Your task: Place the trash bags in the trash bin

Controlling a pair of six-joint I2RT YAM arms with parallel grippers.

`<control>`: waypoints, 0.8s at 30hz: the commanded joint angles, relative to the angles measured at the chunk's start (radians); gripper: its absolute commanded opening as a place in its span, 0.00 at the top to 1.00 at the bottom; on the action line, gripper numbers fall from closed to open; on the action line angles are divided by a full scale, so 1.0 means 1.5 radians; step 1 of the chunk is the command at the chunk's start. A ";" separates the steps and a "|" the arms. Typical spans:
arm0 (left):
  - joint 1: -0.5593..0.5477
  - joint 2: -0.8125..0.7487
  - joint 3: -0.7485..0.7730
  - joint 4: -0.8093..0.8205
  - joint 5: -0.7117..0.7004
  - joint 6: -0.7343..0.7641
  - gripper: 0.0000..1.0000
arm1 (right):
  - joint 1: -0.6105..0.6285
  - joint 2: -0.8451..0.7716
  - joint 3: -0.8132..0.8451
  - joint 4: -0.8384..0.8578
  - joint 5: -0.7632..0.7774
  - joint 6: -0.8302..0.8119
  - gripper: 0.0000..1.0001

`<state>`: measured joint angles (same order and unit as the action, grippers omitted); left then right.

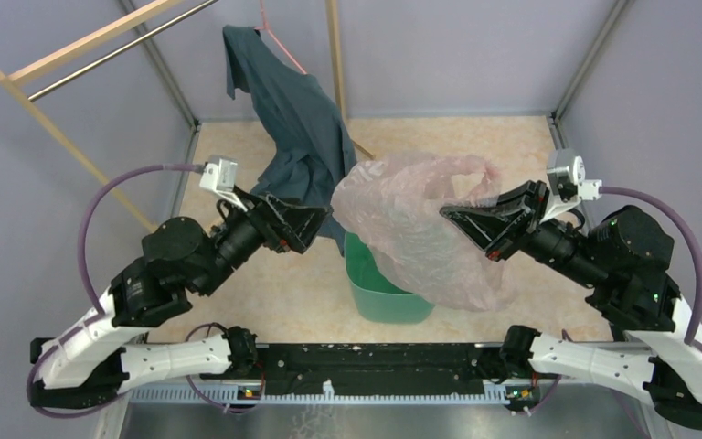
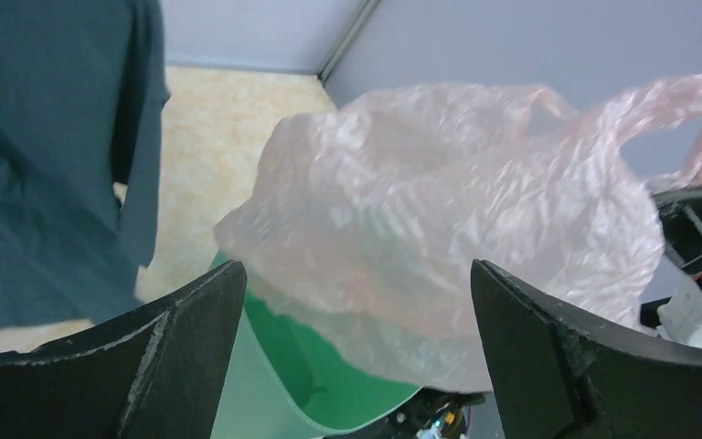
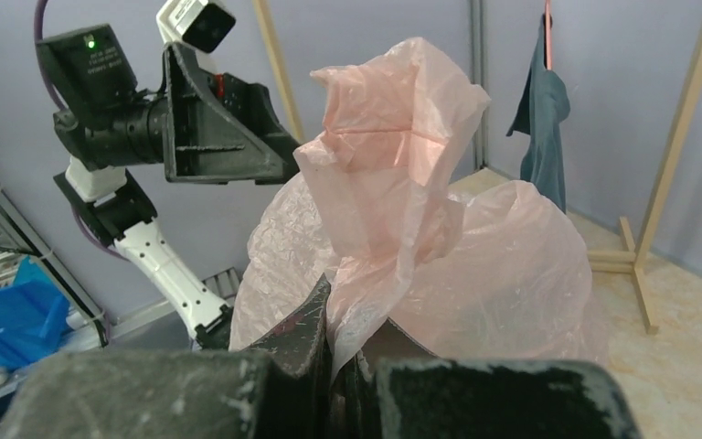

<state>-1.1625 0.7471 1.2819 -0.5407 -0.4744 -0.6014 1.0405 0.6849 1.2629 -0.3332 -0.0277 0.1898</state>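
Observation:
The pale pink trash bag (image 1: 416,229) hangs puffed up in the air over the teal-green trash bin (image 1: 379,297), covering most of its opening. My right gripper (image 1: 450,218) is shut on a fold of the bag (image 3: 379,210), pinched between its fingers (image 3: 306,334). My left gripper (image 1: 324,224) is open and empty, just left of the bag and above the bin's left rim. In the left wrist view the bag (image 2: 439,219) fills the space ahead of the fingers (image 2: 196,338), with the bin (image 2: 292,366) below.
A dark blue-grey shirt (image 1: 297,137) hangs from a wooden rack (image 1: 82,46) at the back, just behind my left gripper and clear of the bag's left side. Grey walls enclose the beige floor (image 1: 265,293).

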 commanded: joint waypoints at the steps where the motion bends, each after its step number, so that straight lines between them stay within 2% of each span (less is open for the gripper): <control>1: 0.000 0.090 0.054 0.069 0.009 0.036 0.02 | 0.003 -0.008 0.000 0.007 -0.025 -0.012 1.00; 3: 0.003 0.133 0.080 0.071 0.014 0.041 0.02 | 0.003 -0.008 -0.004 0.005 -0.026 -0.006 1.00; 6: 0.035 0.176 0.084 0.112 0.073 0.047 0.10 | 0.004 -0.003 -0.009 0.021 -0.026 0.008 1.00; 10: 0.134 0.242 0.077 0.134 0.258 -0.014 0.26 | 0.003 0.015 -0.002 0.046 -0.033 0.021 1.00; 11: 0.142 0.255 0.070 0.135 0.294 -0.022 0.33 | 0.003 0.018 -0.002 0.052 -0.020 0.025 1.00; 13: 0.143 0.270 0.043 0.153 0.382 -0.031 0.39 | 0.003 0.023 -0.002 0.057 0.039 0.034 1.00; 15: 0.143 0.266 -0.010 0.188 0.438 -0.048 0.40 | 0.003 0.037 -0.002 0.053 0.123 0.052 1.00; 17: 0.143 0.249 -0.072 0.220 0.454 -0.073 0.41 | 0.003 0.065 0.003 0.042 0.191 0.065 1.00; 22: 0.143 0.229 -0.155 0.241 0.447 -0.102 0.40 | 0.003 0.113 -0.010 0.052 0.201 0.057 1.00; 24: 0.144 0.243 -0.148 0.204 0.410 -0.097 0.34 | 0.003 0.136 -0.012 0.053 0.209 0.043 1.00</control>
<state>-0.9489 1.1255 1.0576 -0.2695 0.1463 -0.7193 1.0405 0.8375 1.2549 -0.2958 0.2165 0.2661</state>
